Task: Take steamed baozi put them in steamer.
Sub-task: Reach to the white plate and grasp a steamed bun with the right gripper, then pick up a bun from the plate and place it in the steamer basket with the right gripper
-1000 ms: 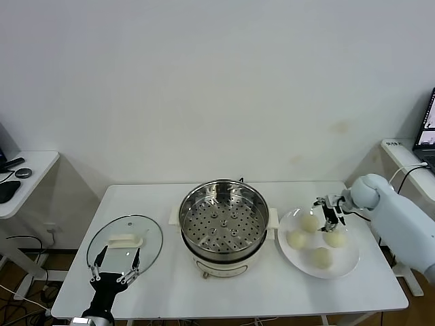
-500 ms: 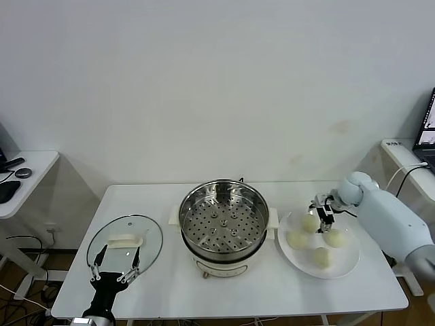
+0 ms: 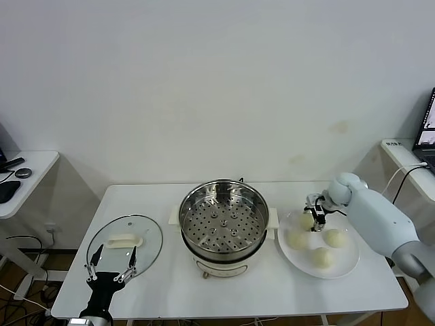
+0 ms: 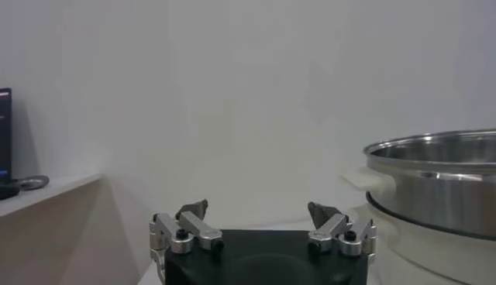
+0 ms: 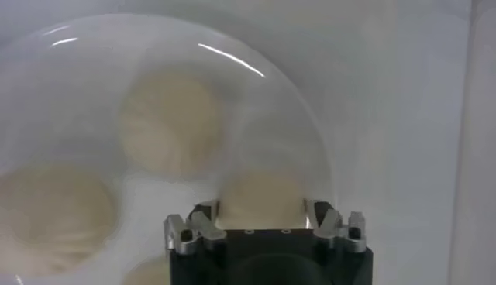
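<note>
Over the plate (image 3: 343,263), the right gripper (image 3: 314,217) straddles the far baozi (image 5: 262,197), jaws partly closed, grip unconfirmed. Squeeze gently at its widest girth and lift straight before crossing to the empty steamer (image 3: 224,219). Beside the glass lid (image 3: 125,239), the left gripper (image 3: 109,265) waits wide open.

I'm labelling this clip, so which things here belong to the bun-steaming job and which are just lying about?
Part of the job:
- four steamed baozi on the white plate
- steamer, tray bare
- right pincer down around the back baozi

Just lying about:
- glass lid on the table
- left pincer, open, near the lid
</note>
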Controlling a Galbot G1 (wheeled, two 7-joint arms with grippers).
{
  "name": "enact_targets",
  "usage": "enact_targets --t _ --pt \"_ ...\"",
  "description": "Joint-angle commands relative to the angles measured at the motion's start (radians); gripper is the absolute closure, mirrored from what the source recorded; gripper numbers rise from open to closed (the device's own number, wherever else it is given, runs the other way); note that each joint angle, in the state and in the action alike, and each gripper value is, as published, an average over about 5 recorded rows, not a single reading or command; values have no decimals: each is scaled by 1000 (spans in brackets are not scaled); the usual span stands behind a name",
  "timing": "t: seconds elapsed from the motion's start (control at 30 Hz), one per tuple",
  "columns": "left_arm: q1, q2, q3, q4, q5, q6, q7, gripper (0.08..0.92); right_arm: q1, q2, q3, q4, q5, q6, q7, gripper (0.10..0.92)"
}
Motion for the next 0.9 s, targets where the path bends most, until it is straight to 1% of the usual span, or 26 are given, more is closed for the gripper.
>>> enact_targets --t 0.03,0.13,0.23,0.4,0.6,0.73,0.9 --pt "2 0 -2 -2 -2 -1 -3 177 6 6 -8 -4 -8 -4 0 452" --pt "4 1 -2 -3 -3 -1 -2 177 11 -14 -16 16 7 -2 -11 520" --pt "6 2 -4 -3 -3 -1 -1 177 27 -44 -35 53 48 0 -23 553" --pt "8 6 -7 -8 -4 -1 1 177 91 -123 -111 162 154 5 -44 558" --pt "5 13 -5 -16 -12 3 3 177 346 -215 -322 327 344 48 -74 552" --pt "2 15 -3 -24 -18 4 3 177 554 -193 -473 387 497 96 -84 550" --pt "1 19 -4 -31 -26 7 0 177 728 -97 -623 431 593 136 -85 550"
